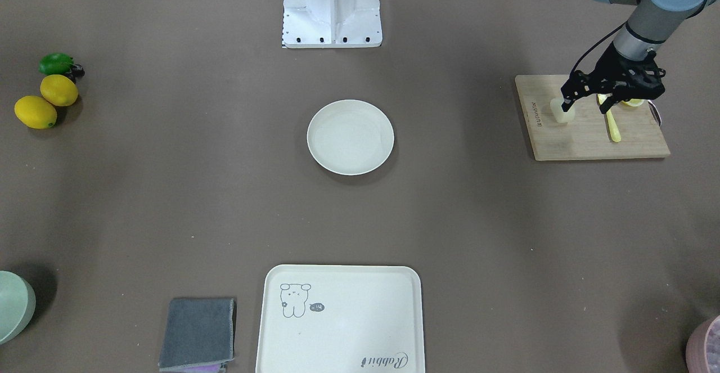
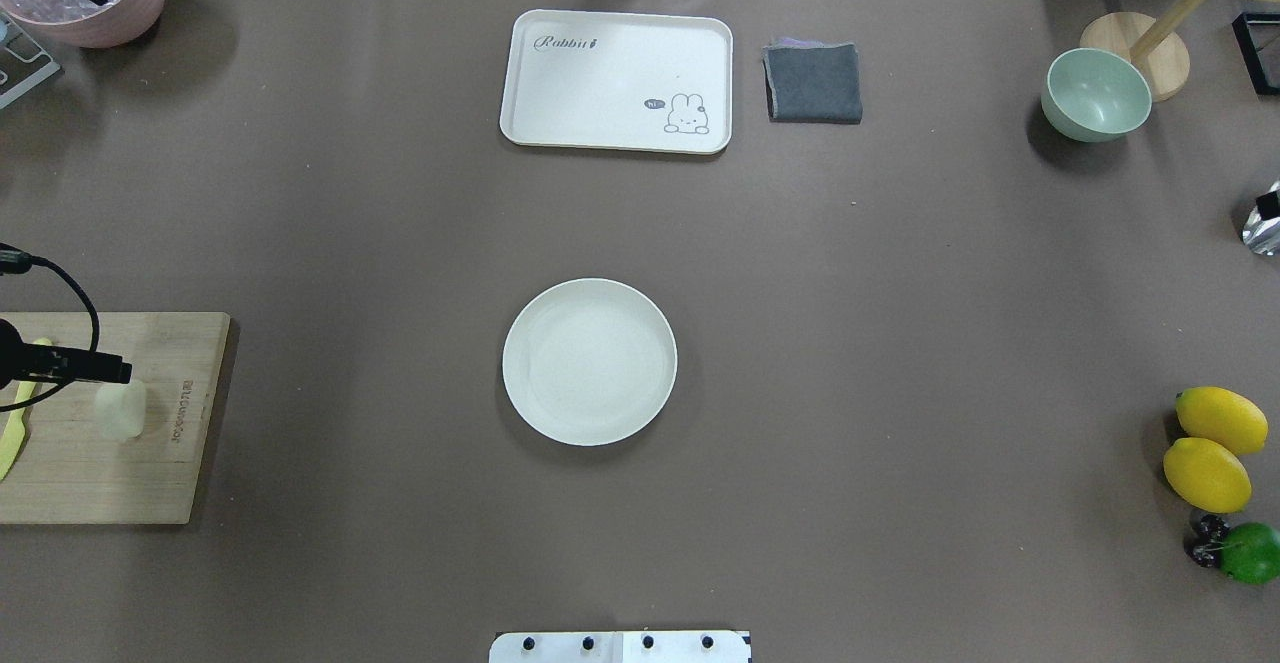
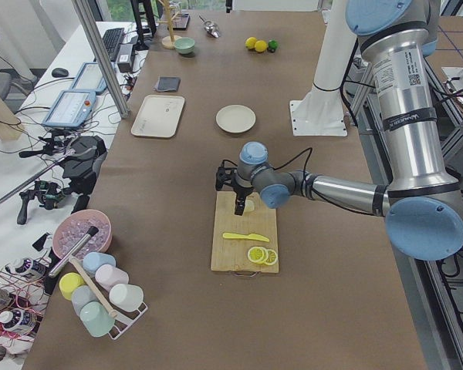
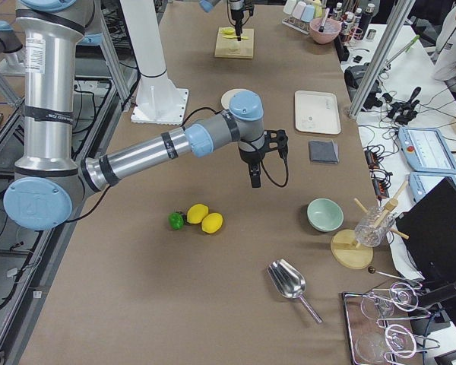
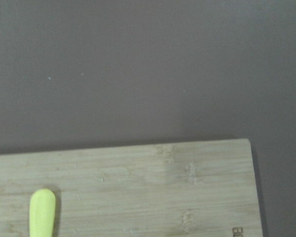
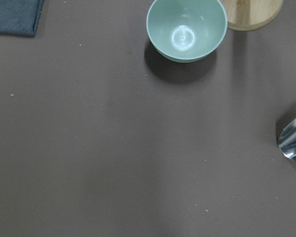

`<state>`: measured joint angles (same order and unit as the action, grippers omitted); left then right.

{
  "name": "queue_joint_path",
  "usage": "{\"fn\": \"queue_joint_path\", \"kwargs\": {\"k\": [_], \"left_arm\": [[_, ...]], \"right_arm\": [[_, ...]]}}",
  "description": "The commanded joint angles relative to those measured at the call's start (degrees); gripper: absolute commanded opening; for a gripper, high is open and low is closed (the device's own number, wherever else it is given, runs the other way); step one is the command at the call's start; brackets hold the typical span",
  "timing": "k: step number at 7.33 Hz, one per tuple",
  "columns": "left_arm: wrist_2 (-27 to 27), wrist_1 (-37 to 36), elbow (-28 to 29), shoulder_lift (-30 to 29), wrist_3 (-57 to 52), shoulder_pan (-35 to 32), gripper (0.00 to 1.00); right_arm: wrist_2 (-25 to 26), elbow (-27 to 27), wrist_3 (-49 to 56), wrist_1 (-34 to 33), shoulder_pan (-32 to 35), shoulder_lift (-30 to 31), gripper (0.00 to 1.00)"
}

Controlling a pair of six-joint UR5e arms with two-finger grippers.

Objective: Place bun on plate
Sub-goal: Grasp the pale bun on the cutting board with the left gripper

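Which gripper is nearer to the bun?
Left. The left gripper is right beside the bun on the wooden board; the right gripper hangs far across the table.

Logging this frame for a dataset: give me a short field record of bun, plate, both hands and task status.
bun: on the cutting board
plate: table centre, empty
left hand: at the bun, open
right hand: above bare table, far from bun, open
task status: bun not yet on plate
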<state>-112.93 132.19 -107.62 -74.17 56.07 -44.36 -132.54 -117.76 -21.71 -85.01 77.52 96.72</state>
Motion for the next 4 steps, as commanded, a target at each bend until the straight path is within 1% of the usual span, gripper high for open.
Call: {"fn": "queue_joint_path", "kwargs": {"k": [1, 2, 3, 4], "left_arm": [[3.1, 2.0, 1.9, 0.1, 2.3, 3.5, 0.95], [3.0, 2.2, 2.3, 0.1, 2.1, 3.5, 0.86], [3.0, 2.5, 2.3, 0.0, 1.9, 3.7, 0.73], [3.0, 2.9, 2.3, -0.2, 1.8, 4.7, 0.62]], "right_arm": [[-0.7, 0.2, 2.5, 0.0, 1.8, 1.2, 1.00], [-0.6, 0.1, 2.5, 0.0, 1.9, 1.2, 1.00], [-0.7, 0.1, 2.5, 0.0, 2.0, 1.2, 1.00], [-0.7, 0.1, 2.5, -0.1, 2.1, 1.2, 1.00]]}}
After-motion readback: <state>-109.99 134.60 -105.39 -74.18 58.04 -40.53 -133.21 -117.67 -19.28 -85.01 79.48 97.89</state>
